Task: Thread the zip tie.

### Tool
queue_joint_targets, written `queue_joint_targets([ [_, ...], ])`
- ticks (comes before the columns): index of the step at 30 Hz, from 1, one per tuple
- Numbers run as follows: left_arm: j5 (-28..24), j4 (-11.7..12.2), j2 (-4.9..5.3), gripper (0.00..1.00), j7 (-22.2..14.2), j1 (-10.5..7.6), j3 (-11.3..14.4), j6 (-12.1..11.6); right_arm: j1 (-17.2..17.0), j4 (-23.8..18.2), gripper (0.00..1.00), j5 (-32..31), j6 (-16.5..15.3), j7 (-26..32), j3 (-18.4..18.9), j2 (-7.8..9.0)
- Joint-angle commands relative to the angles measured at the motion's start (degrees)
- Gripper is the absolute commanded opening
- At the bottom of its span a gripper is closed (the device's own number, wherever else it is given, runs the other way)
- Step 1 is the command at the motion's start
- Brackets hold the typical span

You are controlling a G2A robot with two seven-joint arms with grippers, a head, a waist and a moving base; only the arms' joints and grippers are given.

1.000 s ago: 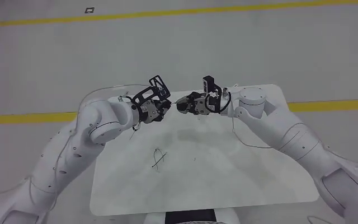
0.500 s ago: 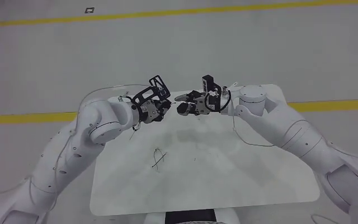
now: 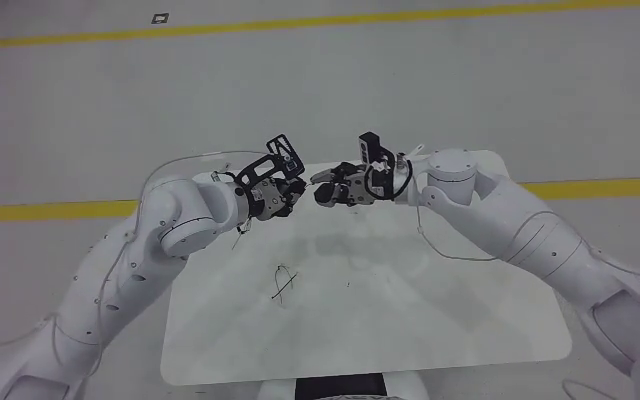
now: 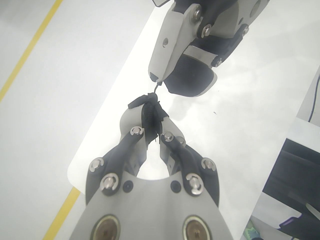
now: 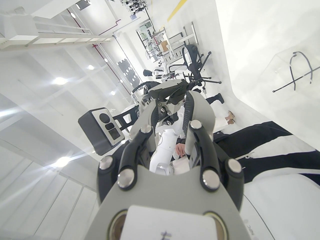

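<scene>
While the two grippers meet tip to tip above the far edge of the table (image 3: 420,320), the work hangs in the short gap between them. On the left, the left gripper (image 4: 149,104) has its fingers pressed together, clenched on the tie (image 4: 156,89) so that only a short dark stub sticks out beyond its tips. That stub runs roughly along the line joining the two grippers, bending slightly as it rises toward the right gripper (image 4: 162,84). The right gripper's fingers are partly open, with the stub's far end at their very tips. Which end is the head and which the tail is too small to tell. Both grippers are in contact with the tie, so neither is nearer; the threading probably depends on keeping the stub's long axis in line with the slot as the tips draw together, and a small sideways drift could bend it away. A spare tie (image 3: 283,283) lies looped on the table, nearer the robot and well apart.
</scene>
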Motion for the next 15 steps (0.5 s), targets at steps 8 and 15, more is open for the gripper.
queue_joint_targets([
  [8, 0.00, 0.00, 0.00, 0.00, 0.00, 0.00, 0.00, 0.00, 1.58, -0.16, 0.20, 0.92, 0.00, -0.41, -1.64, 0.13],
  [15, 0.00, 0.00, 0.00, 0.00, 0.00, 0.00, 0.00, 0.00, 2.87, 0.74, 0.18, 1.74, 0.00, -0.86, -3.17, -0.21],
])
